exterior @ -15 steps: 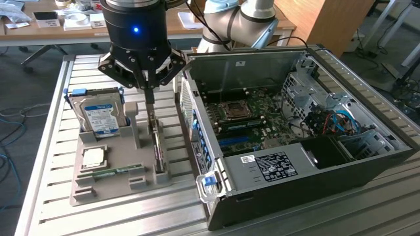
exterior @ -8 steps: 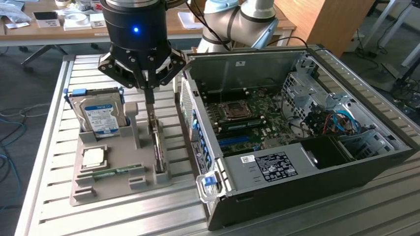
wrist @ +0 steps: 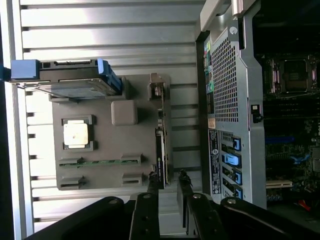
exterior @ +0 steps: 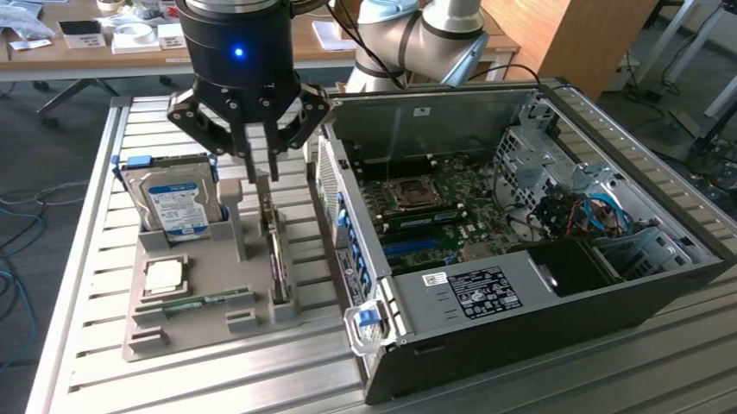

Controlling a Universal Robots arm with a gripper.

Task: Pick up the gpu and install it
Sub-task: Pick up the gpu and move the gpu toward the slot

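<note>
- Exterior view: the gripper [exterior: 261, 172] hangs over the near part of the grey holder [exterior: 213, 323], pointing straight down, with its tips just above the gpu [exterior: 278, 263].
- The gpu stands on its thin edge in a slot of the holder, not lifted. The hard drive [exterior: 179, 203] sits upright on the exterior view's left of it, and the open computer case [exterior: 484, 293] lies on the exterior view's right.
- Long axis: the gpu runs away from the gripper toward the far end of the holder, roughly parallel to the side wall of the case. Only its near part sits under the tips.
- Wrist view: the gpu [wrist: 161, 150] shows edge-on as a dark strip running straight out from the gripper [wrist: 167, 182], so the jaws straddle the thin way across it.
- Jaw state: the fingers [wrist: 151, 187] stand a narrow gap apart, wider than the gpu's edge. I see no pad pressing on it, so I judge nothing is held.
- The gpu's line looks closer to one finger than the other, so my judgement is that it is not quite centred.
</note>
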